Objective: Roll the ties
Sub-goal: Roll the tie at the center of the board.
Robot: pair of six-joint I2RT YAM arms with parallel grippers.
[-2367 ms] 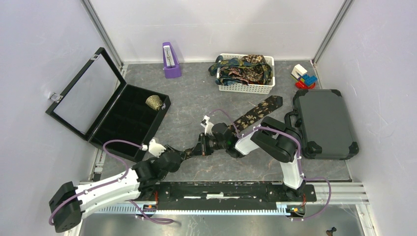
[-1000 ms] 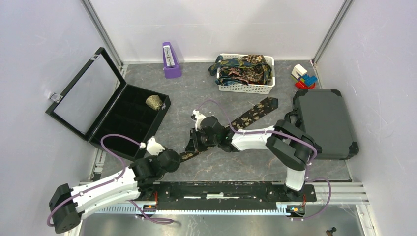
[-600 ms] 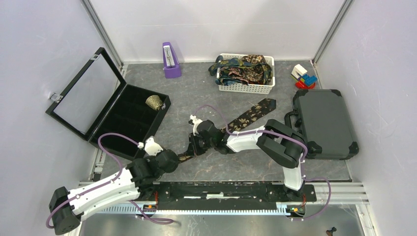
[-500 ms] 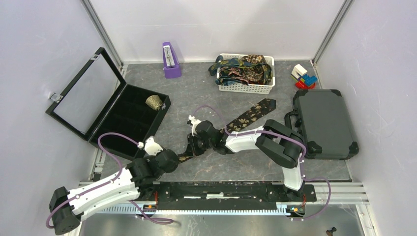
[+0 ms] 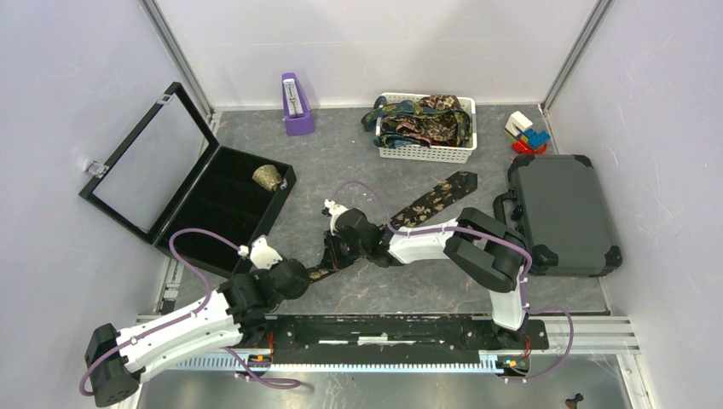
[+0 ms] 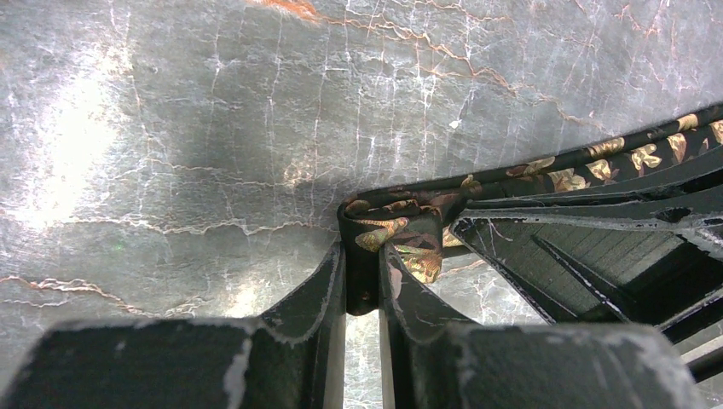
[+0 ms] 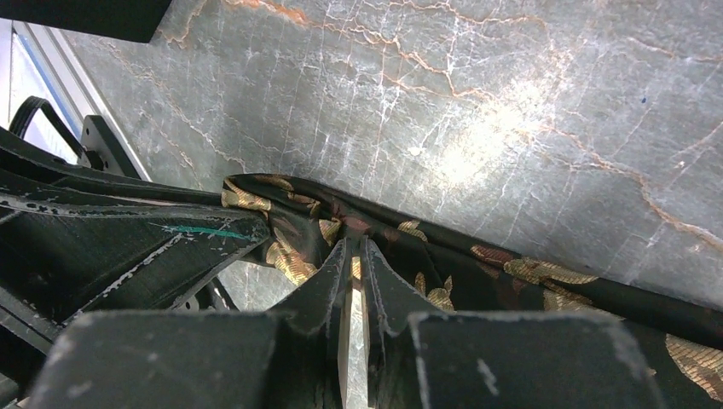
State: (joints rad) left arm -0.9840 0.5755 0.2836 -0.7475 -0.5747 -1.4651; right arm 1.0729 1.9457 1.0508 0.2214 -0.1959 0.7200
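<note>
A dark patterned tie (image 5: 436, 198) lies slanted across the middle of the table (image 5: 341, 162), wide end toward the far right. The left gripper (image 6: 362, 264) pinches its folded narrow end, and the right gripper (image 7: 352, 256) is clamped narrowly on the cloth just beside it. More ties (image 5: 426, 119) fill the basket (image 5: 426, 154) at the far edge.

Centre: tie (image 5: 430, 202) diagonal; basket (image 5: 426, 153) behind; case (image 5: 563, 213) right; box (image 5: 217, 217) left; metronome (image 5: 297, 106) rear left; blocks (image 5: 527, 134) rear right.
</note>
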